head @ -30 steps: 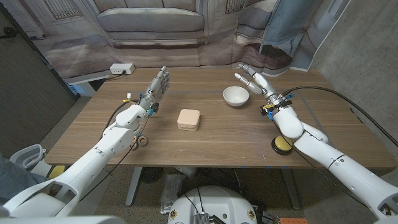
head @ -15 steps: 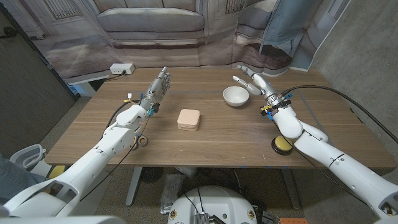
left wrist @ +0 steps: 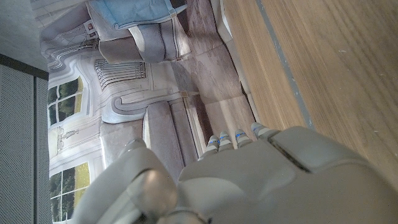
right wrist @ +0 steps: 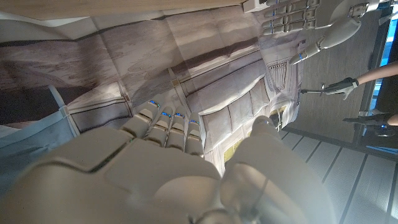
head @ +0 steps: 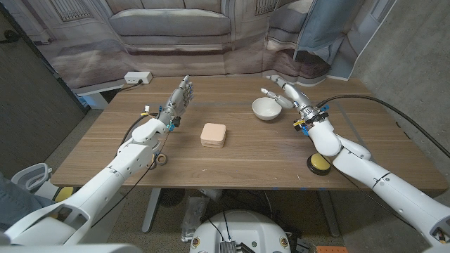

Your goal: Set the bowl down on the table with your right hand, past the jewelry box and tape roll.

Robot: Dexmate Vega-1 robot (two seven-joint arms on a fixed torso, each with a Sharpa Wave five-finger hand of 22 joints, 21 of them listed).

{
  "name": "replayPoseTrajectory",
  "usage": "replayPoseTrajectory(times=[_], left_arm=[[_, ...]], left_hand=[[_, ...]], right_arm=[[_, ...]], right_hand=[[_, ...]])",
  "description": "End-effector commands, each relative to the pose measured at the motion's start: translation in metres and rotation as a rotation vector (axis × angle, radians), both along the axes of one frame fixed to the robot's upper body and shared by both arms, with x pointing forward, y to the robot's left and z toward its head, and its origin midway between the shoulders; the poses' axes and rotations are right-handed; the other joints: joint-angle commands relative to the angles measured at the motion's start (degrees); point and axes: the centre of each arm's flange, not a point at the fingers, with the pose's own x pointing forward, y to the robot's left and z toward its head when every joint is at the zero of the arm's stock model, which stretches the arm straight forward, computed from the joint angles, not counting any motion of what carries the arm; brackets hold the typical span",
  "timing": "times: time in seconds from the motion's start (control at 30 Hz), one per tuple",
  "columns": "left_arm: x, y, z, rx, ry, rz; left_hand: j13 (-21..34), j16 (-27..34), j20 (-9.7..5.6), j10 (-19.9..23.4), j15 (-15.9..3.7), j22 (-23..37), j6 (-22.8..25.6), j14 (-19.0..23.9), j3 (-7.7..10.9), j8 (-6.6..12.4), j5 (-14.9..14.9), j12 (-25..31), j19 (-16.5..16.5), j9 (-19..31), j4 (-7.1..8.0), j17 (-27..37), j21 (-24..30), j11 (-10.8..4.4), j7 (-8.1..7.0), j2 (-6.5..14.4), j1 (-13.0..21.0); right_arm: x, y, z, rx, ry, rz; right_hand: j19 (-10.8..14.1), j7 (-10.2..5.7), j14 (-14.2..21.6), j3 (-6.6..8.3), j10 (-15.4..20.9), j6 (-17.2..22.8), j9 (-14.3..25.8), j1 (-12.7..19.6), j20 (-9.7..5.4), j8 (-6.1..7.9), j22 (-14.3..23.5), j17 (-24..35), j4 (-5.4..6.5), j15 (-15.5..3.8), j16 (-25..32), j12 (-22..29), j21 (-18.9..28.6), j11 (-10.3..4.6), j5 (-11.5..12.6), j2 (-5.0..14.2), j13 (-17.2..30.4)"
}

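bowl: white bowl [head: 267, 108] sat upright on the counter [head: 246, 158], far side, past the jewelry box [head: 213, 134] and tape roll [head: 163, 159].
right hand: right hand [head: 287, 93] raised well above the bowl's height, fingers [head: 270, 92] spread, holding nothing.
change: over the last second the fingers had swung slightly toward the bowl's rim; bowl hadn't moved.
left hand: left hand [head: 179, 99] unchanged, raised, fingers apart, empty.
task read: bowl looked placed and released; what remained was likely clearing the right arm.

Grey sofa [head: 171, 22], probably a printed backdrop, behind wooden table [head: 246, 158].
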Motion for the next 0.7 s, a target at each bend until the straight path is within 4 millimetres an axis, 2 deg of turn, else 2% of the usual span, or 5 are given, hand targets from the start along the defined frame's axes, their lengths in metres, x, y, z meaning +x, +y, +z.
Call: replayPoseTrajectory(times=[0.03,0.2,0.7], left_arm=[[0.0045,-0.0049,-0.0008,0.010,0.007,-0.013],[0.0026,-0.0026,-0.0016,0.008,0.006,-0.005],[-0.0015,-0.0010,-0.0044,-0.002,0.002,0.001]], left_hand=[[0.18,0.16,-3.41,-0.38,0.28,0.30,-0.06,-1.28,-0.33,0.09,0.18,-0.05,-1.15,0.08,0.19,0.21,0.22,0.15,0.29,0.34,0.41],[0.17,0.14,-3.37,-0.43,0.25,0.30,-0.08,-1.33,-0.39,0.08,0.18,-0.05,-1.30,0.08,0.17,0.21,0.17,0.07,0.28,0.36,0.45],[0.17,0.07,-3.05,-0.68,0.25,0.30,-0.17,-1.60,-0.54,0.06,0.17,-0.09,-1.64,0.08,0.13,0.23,0.09,0.14,0.19,0.43,0.55]], right_arm=[[0.0018,0.0020,-0.0016,-0.038,-0.022,-0.050],[0.0026,0.0022,-0.0014,-0.052,-0.030,-0.063],[0.0010,0.0069,-0.0005,-0.129,-0.075,-0.120]], right_hand=[[-0.06,0.82,0.18,0.15,0.21,0.10,0.10,0.70,-2.01,0.23,0.19,0.08,-0.59,0.38,-0.27,-0.36,-0.35,0.18,-0.30,-0.06,0.11],[-0.02,1.22,0.31,0.14,0.43,0.26,0.10,0.81,-1.99,0.22,0.19,0.09,-0.70,0.40,-0.23,-0.32,-0.40,0.37,-0.30,-0.10,0.13],[0.30,0.66,0.75,0.08,0.68,0.17,0.11,1.01,-2.08,0.04,0.20,0.15,-0.92,0.23,-0.09,-0.34,-0.45,0.41,-0.29,-0.15,0.17]])
